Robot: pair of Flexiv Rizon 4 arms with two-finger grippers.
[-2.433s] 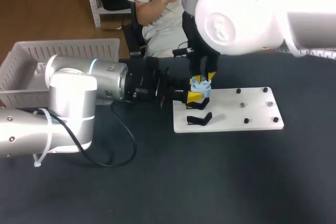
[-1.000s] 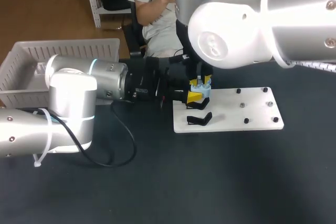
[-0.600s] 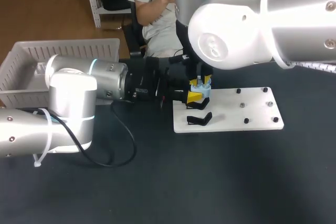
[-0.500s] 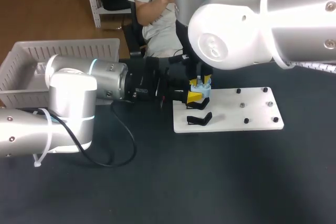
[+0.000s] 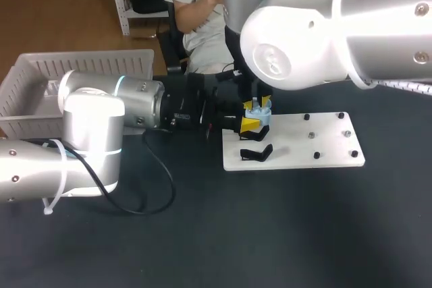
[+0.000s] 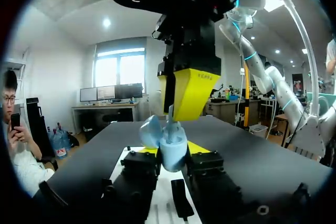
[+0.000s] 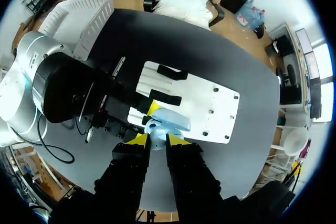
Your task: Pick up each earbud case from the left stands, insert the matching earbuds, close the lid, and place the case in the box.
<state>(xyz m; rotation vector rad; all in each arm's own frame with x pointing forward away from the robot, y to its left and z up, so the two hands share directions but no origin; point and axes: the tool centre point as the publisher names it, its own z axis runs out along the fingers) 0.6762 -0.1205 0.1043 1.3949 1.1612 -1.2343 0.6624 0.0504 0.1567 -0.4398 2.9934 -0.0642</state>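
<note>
A light blue earbud case [image 6: 172, 148] with its lid [image 6: 149, 129] swung open sits upright between the fingers of my left gripper [image 6: 172, 155], which is shut on it. In the head view this gripper [image 5: 247, 126] holds the case [image 5: 258, 120] at the far-left corner of the white board [image 5: 324, 146]. My right gripper [image 5: 257, 106] comes down from above, directly over the open case. Its yellow fingers [image 6: 189, 90] pinch a small pale earbud [image 6: 170, 115] whose lower end reaches the case's well. In the right wrist view the case [image 7: 169, 121] lies just ahead of that gripper [image 7: 156, 140].
The white board carries a black stand [image 5: 257, 153] at its left end and several small black pegs [image 5: 316, 155] on its right half. A white slatted basket [image 5: 40, 82] stands at the table's far left.
Since the earliest frame my right arm has swung left and its gripper has come down a little onto the case. Over the last second nothing has visibly moved.
</note>
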